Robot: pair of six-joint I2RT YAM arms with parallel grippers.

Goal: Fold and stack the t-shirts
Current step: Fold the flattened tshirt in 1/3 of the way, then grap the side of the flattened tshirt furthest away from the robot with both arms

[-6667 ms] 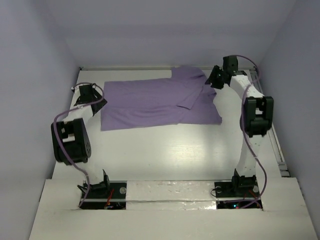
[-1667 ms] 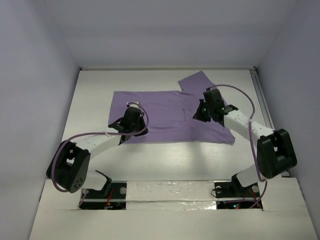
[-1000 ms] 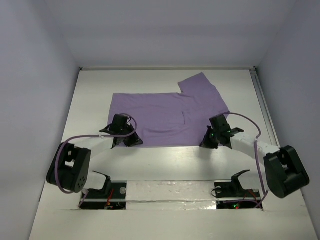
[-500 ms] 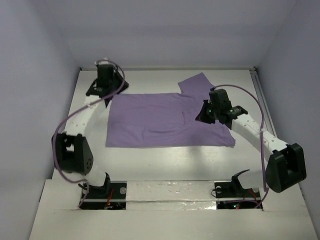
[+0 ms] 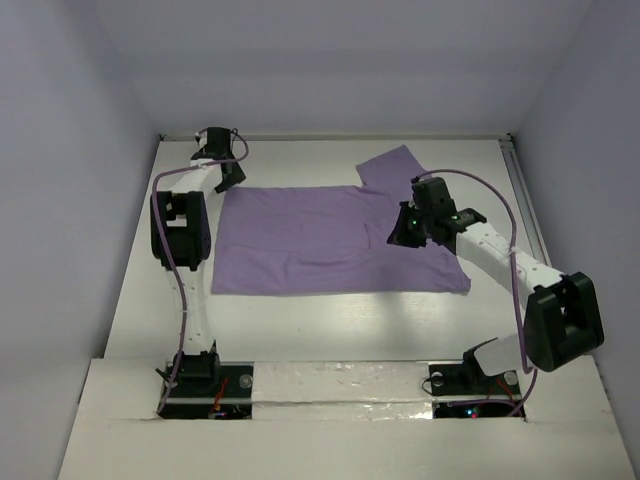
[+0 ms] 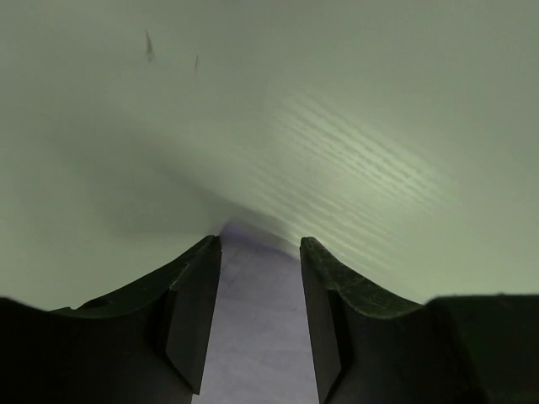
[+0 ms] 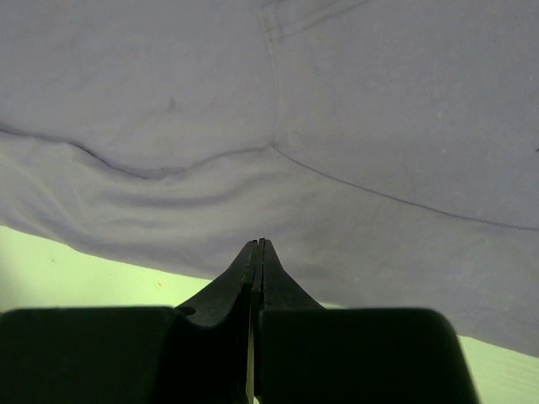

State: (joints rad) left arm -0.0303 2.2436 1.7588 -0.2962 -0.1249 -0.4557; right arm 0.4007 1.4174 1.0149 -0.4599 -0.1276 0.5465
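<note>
From above, the t-shirt (image 5: 320,240) lay spread flat on the table (image 5: 330,325), toward its far half, with one sleeve poking out at the far right. The left gripper (image 5: 222,176) sat at the shirt's far-left corner. The right gripper (image 5: 405,236) hung over the shirt's right side, near where that sleeve joined the body.

In the left wrist view the pincer stood moderately wide. Only the tip of the purple corner reached between the fingers (image 6: 189,311), and bare tabletop lay beyond it. Nothing was gripped.

In the right wrist view the two fingers were pressed tight together, their tips over rippled fabric just inside the shirt's edge. No cloth showed pinched between them.

The bite on the left looked thin. If those jaws closed so near the corner, the soft fabric could slide out, or a single edge could lift and stretch the corner. The right pincer could not take hold until it opened. A one-sided pull from the left would likely drag and bunch the shirt, and the stray sleeve could end up skewing the fold.
</note>
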